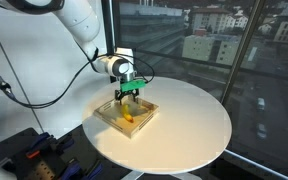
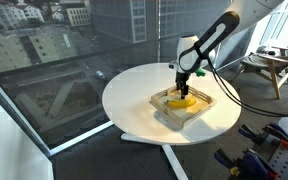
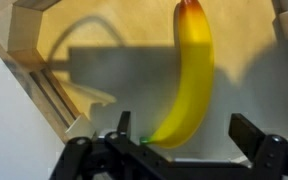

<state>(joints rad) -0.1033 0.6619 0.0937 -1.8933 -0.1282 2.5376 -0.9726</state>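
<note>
one banana (image 3: 191, 80) under a wide-open gripper (image 1: 130, 93)

the yellow banana lies loose inside the shallow wooden tray (image 1: 142, 126) on the round white table (image 1: 194, 125). the gripper hangs just above it, fingers (image 3: 246, 135) spread and holding nothing. in the wrist view the banana sits nearer one finger than the other, so a closing pinch could shove it aside, and that finger could catch the tray wall close by.

Exterior views share table (image 1: 194, 115), wrist over banana (image 3: 189, 80)

Pale matt wooden tray (image 3: 44, 60), smooth glossy banana (image 3: 189, 80), matt white table (image 1: 194, 120)
</note>
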